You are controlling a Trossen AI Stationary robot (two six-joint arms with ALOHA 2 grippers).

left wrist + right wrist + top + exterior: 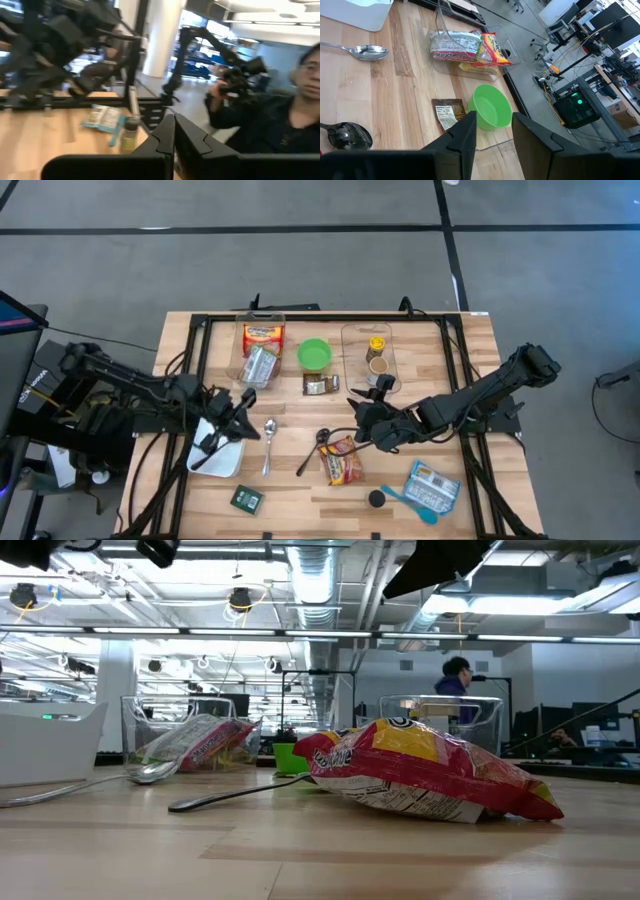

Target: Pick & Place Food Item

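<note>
A red and yellow snack bag (342, 461) lies flat on the wooden table, also large in the low view (425, 775). My right gripper (358, 423) hovers open and empty just beyond the bag's far end; in its wrist view (495, 132) the fingers frame a green bowl (492, 106). My left gripper (243, 423) is shut and empty above the right edge of a white tray (218, 448); its fingers show closed in the left wrist view (174, 137).
A silver spoon (270, 442) and a black spoon (312, 450) lie between the grippers. Two clear bins stand at the back, one with ramen packs (262, 348), one with a spice jar (376, 352). A brown packet (322, 385), a blue packet (432, 485) and a small green packet (247, 498) lie about. A person (280, 115) stands beyond the table.
</note>
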